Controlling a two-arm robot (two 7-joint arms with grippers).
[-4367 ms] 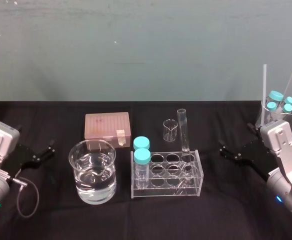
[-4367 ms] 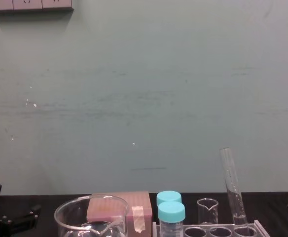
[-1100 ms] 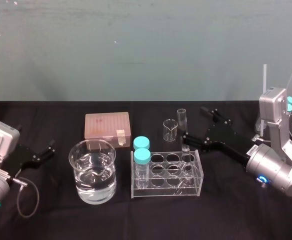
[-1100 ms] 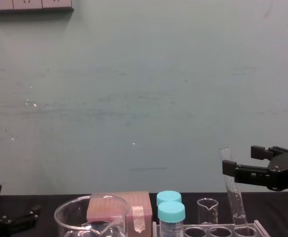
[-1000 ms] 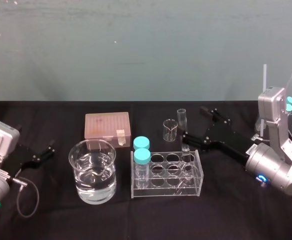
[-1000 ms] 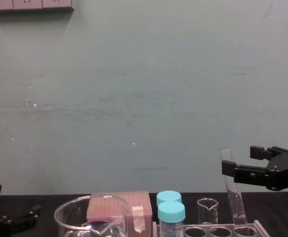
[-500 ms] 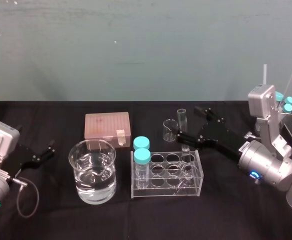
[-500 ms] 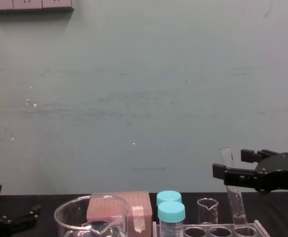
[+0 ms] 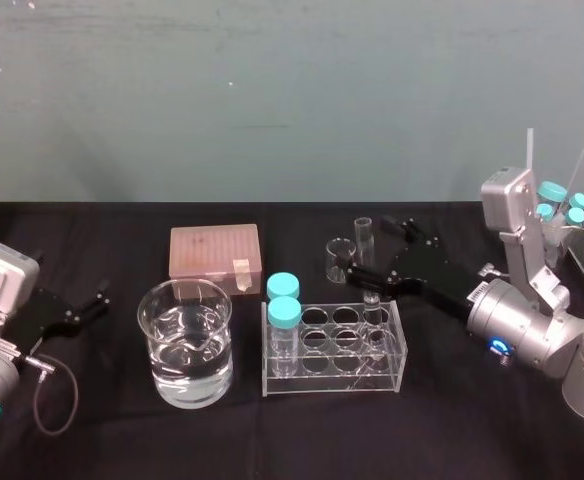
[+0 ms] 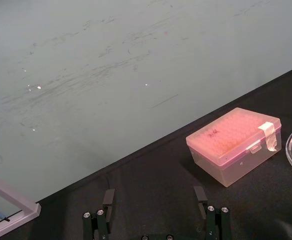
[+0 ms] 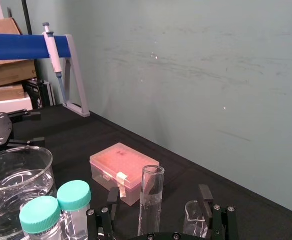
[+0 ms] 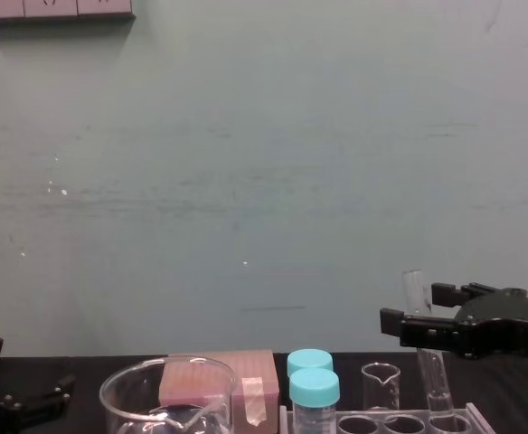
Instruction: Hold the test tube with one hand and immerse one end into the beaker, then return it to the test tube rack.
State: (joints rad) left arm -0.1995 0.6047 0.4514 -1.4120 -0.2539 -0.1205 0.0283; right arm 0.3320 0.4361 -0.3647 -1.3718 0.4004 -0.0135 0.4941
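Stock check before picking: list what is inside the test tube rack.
Two teal-capped vials at the rack's left end; the test tube in a back right hole, the open right hand around it. A finger hides part of the tube.

right gripper [image 9: 369,248] reaches forward with fingers spread; left gripper [image 9: 96,300] sits parked.

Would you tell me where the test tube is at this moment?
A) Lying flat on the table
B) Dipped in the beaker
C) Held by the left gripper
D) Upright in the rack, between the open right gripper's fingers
D: the test tube stands in the rack with the right gripper open on either side of it; the left gripper is parked far left.
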